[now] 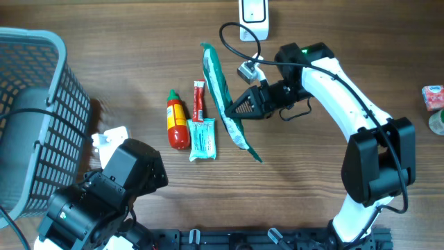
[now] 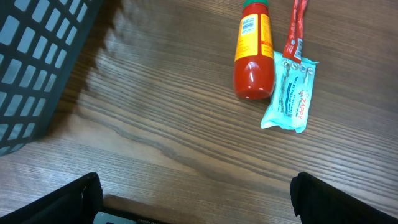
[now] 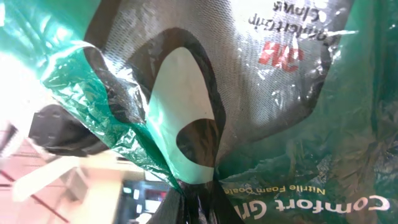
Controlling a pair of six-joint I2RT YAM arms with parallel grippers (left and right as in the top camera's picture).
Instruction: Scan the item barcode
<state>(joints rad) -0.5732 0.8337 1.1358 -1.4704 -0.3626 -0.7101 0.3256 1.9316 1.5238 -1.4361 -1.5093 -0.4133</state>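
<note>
Mock shop checkout set up on a robot lab bench.
A wood-grain worktop carries a grey plastic shopping basket, a white scanner and small packaged goods, flanked by a black robot arm and a white one.

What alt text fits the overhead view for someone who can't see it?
The right arm's fingers pinch a green plastic glove packet on edge over a wooden table, near a white scanner. Beside it lie a red sauce bottle, red stick sachet and pale blue sachet; a grey mesh basket stands far left.
</note>
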